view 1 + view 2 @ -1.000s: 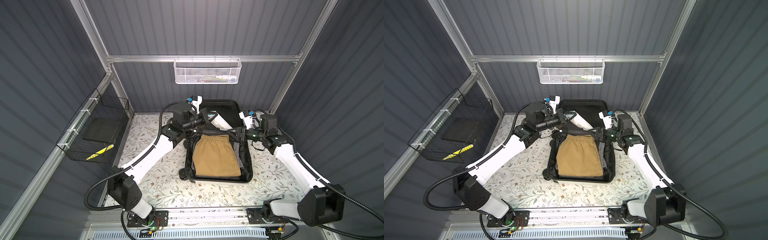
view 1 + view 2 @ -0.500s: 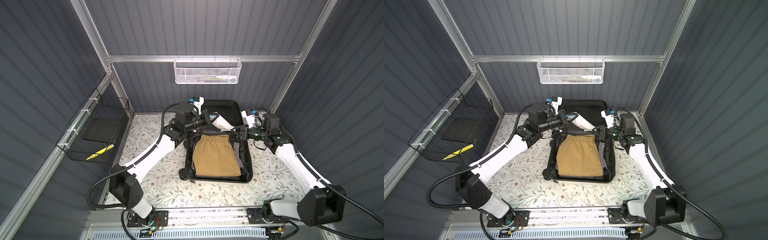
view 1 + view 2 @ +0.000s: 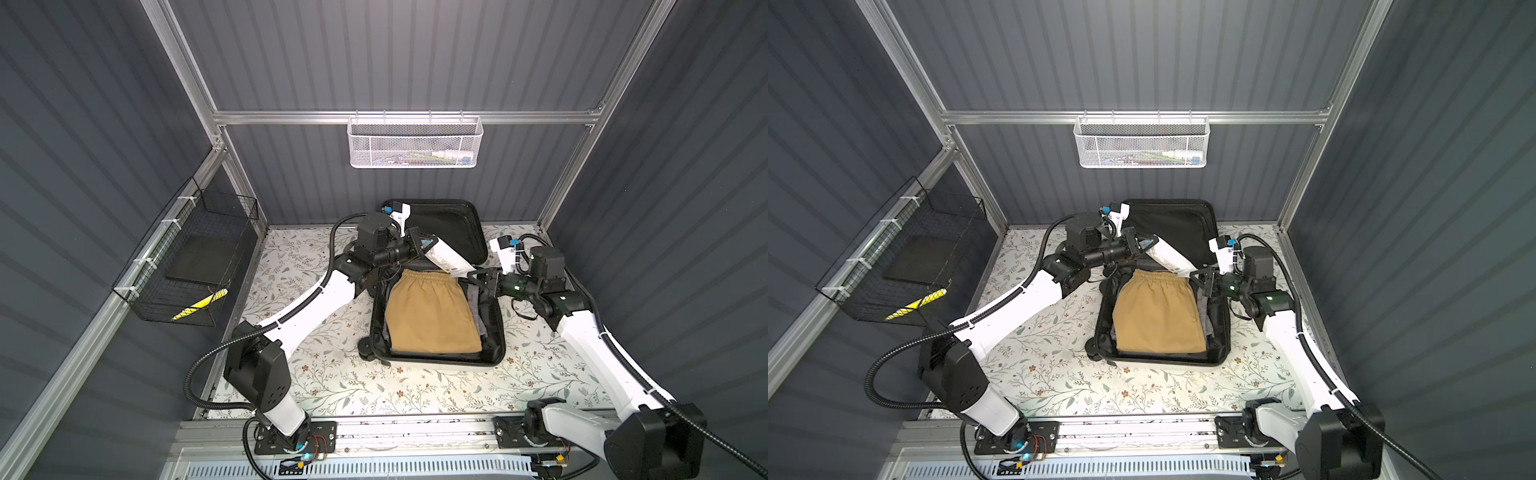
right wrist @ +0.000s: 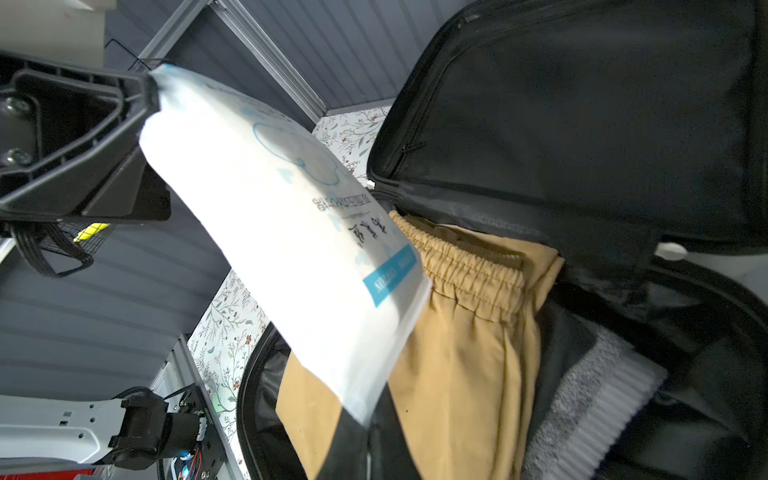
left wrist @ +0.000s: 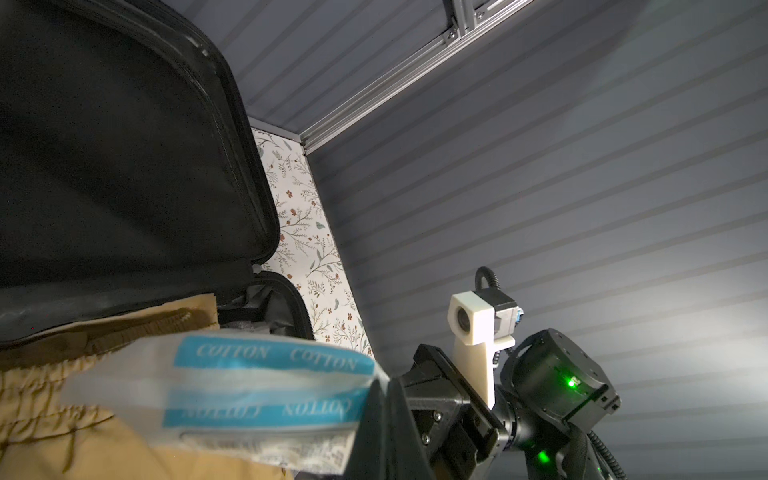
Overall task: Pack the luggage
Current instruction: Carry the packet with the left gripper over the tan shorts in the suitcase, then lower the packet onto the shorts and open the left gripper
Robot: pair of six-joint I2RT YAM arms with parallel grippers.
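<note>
Centre-far on floral table (image 3: 332,374): luggage (image 3: 496,340) lies open, lid raised toward far wall. Base holds tan shorts (image 3: 432,316); grey towel (image 3: 476,307) lies along right side. White cotton packet (image 3: 446,257) hangs slanted above far edge of base, over shorts' waistband. At packet's far-left end, left gripper (image 3: 428,242) clamped tight on it. At near-right corner, right gripper (image 3: 473,275) pinched closed on it.

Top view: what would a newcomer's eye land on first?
A white pack spans between both arms' shut jaws, over the far end of the open luggage. Tan shorts fill the luggage at mid-table, with its black lid raised behind.
</note>
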